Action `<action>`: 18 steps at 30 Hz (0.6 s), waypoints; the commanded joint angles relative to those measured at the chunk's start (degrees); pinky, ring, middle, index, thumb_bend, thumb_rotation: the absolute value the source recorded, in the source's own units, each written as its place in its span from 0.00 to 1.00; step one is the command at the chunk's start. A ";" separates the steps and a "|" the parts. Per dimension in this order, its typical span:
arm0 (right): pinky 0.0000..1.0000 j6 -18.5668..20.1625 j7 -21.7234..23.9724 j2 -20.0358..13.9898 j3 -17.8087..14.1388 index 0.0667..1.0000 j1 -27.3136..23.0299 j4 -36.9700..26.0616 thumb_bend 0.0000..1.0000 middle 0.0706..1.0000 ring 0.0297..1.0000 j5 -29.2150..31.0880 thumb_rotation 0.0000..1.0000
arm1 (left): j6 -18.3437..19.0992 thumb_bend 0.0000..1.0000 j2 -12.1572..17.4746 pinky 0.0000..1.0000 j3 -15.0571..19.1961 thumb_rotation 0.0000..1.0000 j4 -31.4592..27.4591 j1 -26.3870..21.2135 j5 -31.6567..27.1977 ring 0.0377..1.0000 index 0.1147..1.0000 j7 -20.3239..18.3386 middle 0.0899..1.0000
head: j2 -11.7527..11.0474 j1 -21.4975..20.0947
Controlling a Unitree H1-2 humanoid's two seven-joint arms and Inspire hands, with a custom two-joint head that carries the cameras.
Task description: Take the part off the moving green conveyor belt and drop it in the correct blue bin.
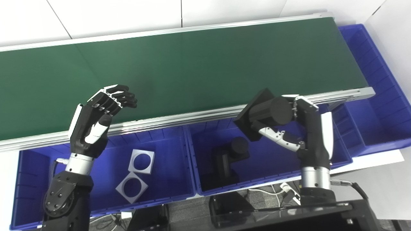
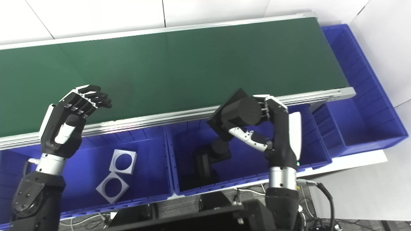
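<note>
Currently the carry-to-bin step is in hand: the part is off the belt and held above a bin, release not yet made. Going left to right: the left hand (image 1: pixel 96 122) is raised over the near edge of the green conveyor belt (image 1: pixel 192 70), fingers curled loosely but apart, holding nothing; judged idle. Below it, the left blue bin (image 1: pixel 173 189) holds two light grey square plates (image 1: pixel 136 175), each with a round hole, lying flat with corners touching. The middle blue bin (image 1: pixel 273 179) holds a black part (image 1: pixel 229 157) with a cylinder on a block-like base, partly in shadow; its details are hard to make out. Above this bin's far side, near the belt's aluminium rail (image 1: pixel 199 117), the right hand (image 1: pixel 298 128) is clamped on the black cylinder part (image 1: pixel 266 112): a matte black square plate with a short stout cylinder standing out from it, tilted, plate face toward the belt, fingers over the cylinder and thumb beneath. It looks like the part already in the middle bin, so that bin is judged the correct one. Next move calls for spreading the fingers while over the bin's interior, perhaps after shifting slightly nearer to clear the rail. A further blue bin (image 1: pixel 379 106) sits at the belt's right end; nothing is visible in it.
</note>
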 commanded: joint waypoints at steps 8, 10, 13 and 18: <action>0.33 -4.10 -0.97 -1.15 -1.43 0.53 -0.28 -0.48 0.49 0.47 0.42 -0.93 0.00 | -2.46 0.81 -0.41 0.59 0.37 0.60 -4.10 2.20 0.65 0.61 0.65 0.76 0.61 | -0.07 2.72; 0.33 -4.90 -1.58 -1.19 -1.55 0.53 0.38 1.38 0.49 0.47 0.42 -1.31 0.00 | -2.25 0.81 -0.26 0.60 0.42 0.61 -4.90 2.91 0.76 0.61 0.65 0.89 0.61 | -0.01 3.16; 0.33 -5.94 -2.43 -1.12 -1.70 0.52 1.52 4.24 0.49 0.47 0.42 -1.24 0.00 | -2.03 0.82 -0.16 0.60 0.68 0.61 -5.63 3.91 0.73 0.62 0.65 1.16 0.62 | 0.10 3.53; 0.34 -8.97 -4.36 -1.11 -2.33 0.51 2.34 10.99 0.50 0.47 0.42 0.87 0.00 | -2.11 0.83 -0.06 0.60 1.13 0.60 -6.46 5.32 0.02 0.61 0.65 1.33 0.62 | 0.23 4.25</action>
